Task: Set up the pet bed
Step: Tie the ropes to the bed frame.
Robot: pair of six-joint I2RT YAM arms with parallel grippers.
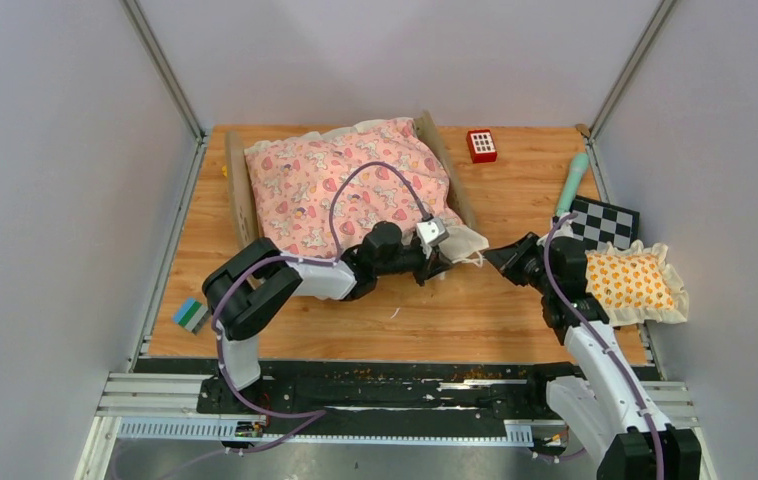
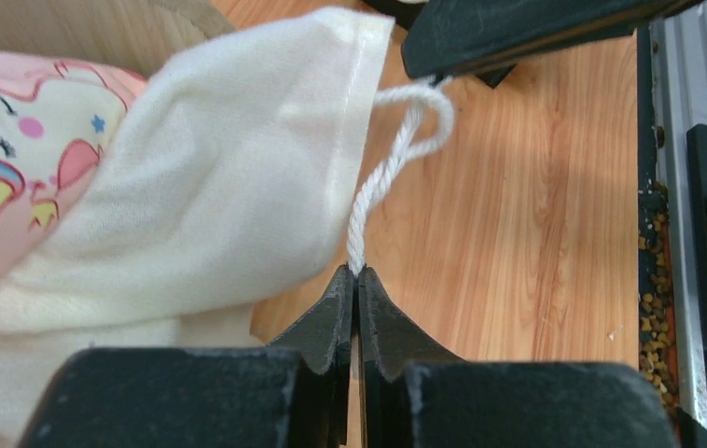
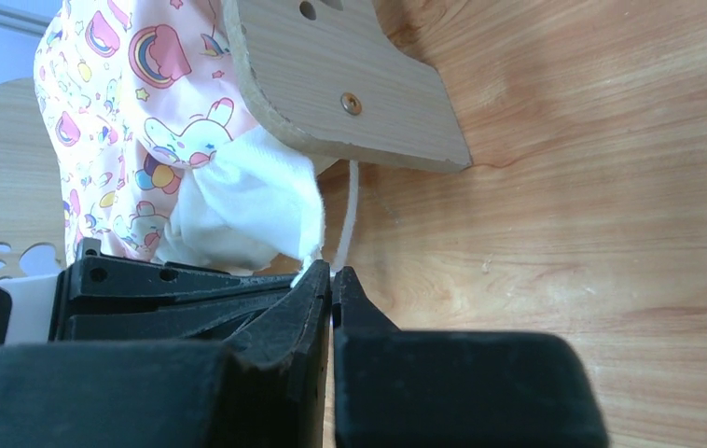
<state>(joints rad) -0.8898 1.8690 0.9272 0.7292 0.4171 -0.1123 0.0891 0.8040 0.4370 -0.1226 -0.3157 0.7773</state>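
The pet bed (image 1: pixel 238 190) stands at the back of the table, its pink unicorn quilt (image 1: pixel 345 185) spread over the wooden frame. A white cloth corner (image 2: pixel 238 177) hangs off the bed's near right end by the wooden end board (image 3: pixel 350 93). A white cord (image 2: pixel 382 177) runs from that corner. My left gripper (image 2: pixel 357 273) is shut on the cord's lower end. My right gripper (image 3: pixel 332 271) is shut on the cord (image 3: pixel 348 219) beside the cloth edge. The two grippers, left (image 1: pixel 448 262) and right (image 1: pixel 488 256), nearly meet tip to tip.
A small orange-patterned frilled pillow (image 1: pixel 630 282) lies at the right edge beside a checkerboard card (image 1: pixel 605 222). A teal stick (image 1: pixel 570 182) and a red block (image 1: pixel 482 145) lie at the back right. A blue-green block (image 1: pixel 191 315) sits at the near left corner.
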